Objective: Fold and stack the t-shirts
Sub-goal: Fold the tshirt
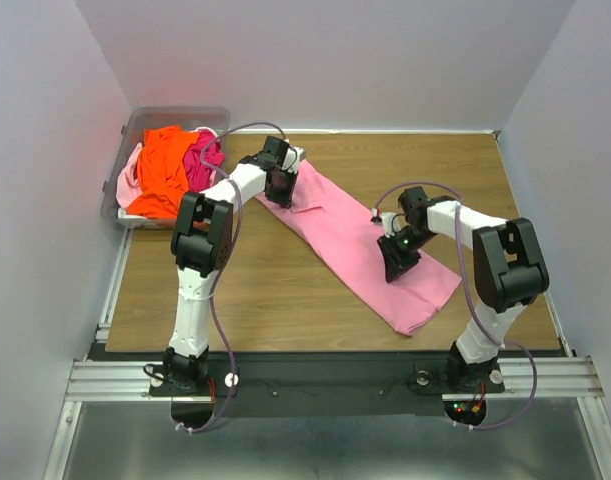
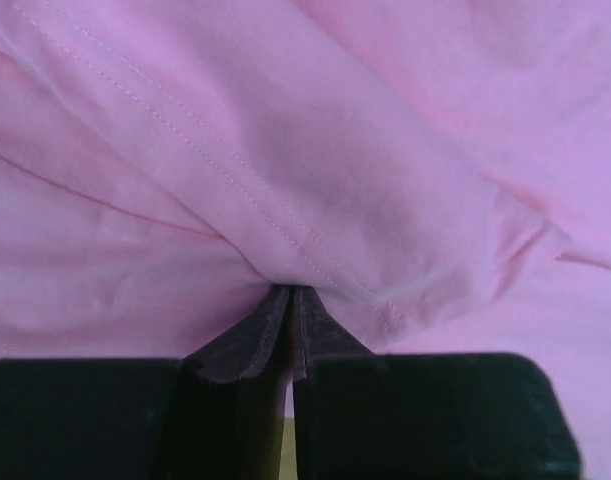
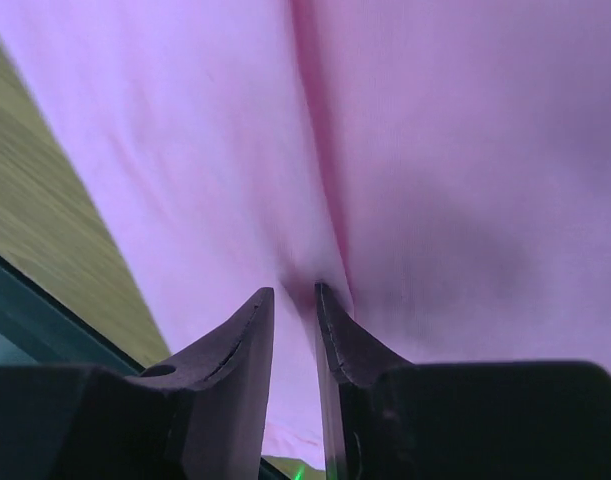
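A light pink t-shirt (image 1: 350, 230) lies in a long diagonal band across the wooden table, from back left to front right. My left gripper (image 1: 282, 186) is at its back-left end. In the left wrist view that gripper (image 2: 290, 290) is shut on a fold of the pink cloth (image 2: 315, 150) beside a stitched hem. My right gripper (image 1: 397, 262) sits on the shirt's front-right part. In the right wrist view its jaws (image 3: 293, 292) stand narrowly apart, with a crease of the pink cloth (image 3: 435, 180) between them. An orange t-shirt (image 1: 163, 170), a hot pink one (image 1: 204, 160) and a pale pink one (image 1: 129, 178) are heaped in the bin.
The clear plastic bin (image 1: 177, 114) stands at the back-left corner of the table (image 1: 265, 290). White walls close in the left, back and right sides. A metal rail (image 1: 325, 378) carries both arm bases along the near edge.
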`<control>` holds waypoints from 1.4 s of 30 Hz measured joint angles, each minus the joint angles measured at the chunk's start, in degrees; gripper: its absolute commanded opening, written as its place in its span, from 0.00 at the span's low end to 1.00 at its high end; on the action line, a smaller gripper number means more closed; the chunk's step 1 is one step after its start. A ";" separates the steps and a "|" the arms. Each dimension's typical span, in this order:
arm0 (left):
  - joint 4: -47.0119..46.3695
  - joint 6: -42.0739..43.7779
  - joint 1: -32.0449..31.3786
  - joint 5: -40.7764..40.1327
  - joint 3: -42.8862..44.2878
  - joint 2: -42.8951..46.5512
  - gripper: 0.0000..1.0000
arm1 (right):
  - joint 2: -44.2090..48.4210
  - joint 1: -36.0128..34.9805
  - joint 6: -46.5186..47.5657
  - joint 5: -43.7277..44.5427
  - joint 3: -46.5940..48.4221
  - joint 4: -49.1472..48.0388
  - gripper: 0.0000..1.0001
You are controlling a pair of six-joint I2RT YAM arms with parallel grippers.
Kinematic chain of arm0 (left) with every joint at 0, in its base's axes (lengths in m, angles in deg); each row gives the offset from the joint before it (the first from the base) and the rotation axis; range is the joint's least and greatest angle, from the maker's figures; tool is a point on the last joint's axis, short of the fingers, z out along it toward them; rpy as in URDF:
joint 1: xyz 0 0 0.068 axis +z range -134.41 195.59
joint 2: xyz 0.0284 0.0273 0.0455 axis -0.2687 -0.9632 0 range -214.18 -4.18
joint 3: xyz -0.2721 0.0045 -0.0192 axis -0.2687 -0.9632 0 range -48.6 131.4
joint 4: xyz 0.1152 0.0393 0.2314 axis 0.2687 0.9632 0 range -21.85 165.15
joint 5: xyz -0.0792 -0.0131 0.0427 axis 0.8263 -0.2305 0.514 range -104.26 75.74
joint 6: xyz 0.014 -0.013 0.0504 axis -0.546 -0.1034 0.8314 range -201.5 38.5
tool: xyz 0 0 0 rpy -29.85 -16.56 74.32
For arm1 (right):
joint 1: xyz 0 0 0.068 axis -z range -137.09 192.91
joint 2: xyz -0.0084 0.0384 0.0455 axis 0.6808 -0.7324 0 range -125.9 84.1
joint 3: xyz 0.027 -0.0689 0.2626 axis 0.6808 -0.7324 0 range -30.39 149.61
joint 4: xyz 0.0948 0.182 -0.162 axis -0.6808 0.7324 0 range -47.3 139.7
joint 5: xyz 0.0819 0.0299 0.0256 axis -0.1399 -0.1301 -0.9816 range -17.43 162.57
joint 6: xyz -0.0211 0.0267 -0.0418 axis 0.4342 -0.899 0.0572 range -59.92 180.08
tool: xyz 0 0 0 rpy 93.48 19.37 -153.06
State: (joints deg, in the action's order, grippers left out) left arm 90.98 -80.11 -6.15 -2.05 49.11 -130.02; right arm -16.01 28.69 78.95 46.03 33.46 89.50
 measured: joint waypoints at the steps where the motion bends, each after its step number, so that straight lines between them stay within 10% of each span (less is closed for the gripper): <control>1: 0.66 0.44 0.00 -0.68 2.69 -1.86 0.17 | -1.42 -0.13 -0.09 -0.07 -0.76 -0.11 0.28; 11: 6.43 9.29 -0.79 1.66 38.99 -23.19 0.34 | -6.64 -11.61 -5.64 -16.24 2.91 -2.95 0.38; 28: -2.62 3.61 -1.29 11.13 16.02 0.13 0.26 | 2.10 -11.28 -6.67 -10.29 0.98 -5.51 0.31; 42: 1.03 -0.28 -2.45 10.14 17.64 -11.80 0.14 | -7.61 -11.32 -11.23 -17.99 -1.44 -9.92 0.37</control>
State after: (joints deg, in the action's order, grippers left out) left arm 92.01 -80.40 -8.60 8.09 66.75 -141.82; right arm -23.62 17.37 67.71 28.04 32.02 79.58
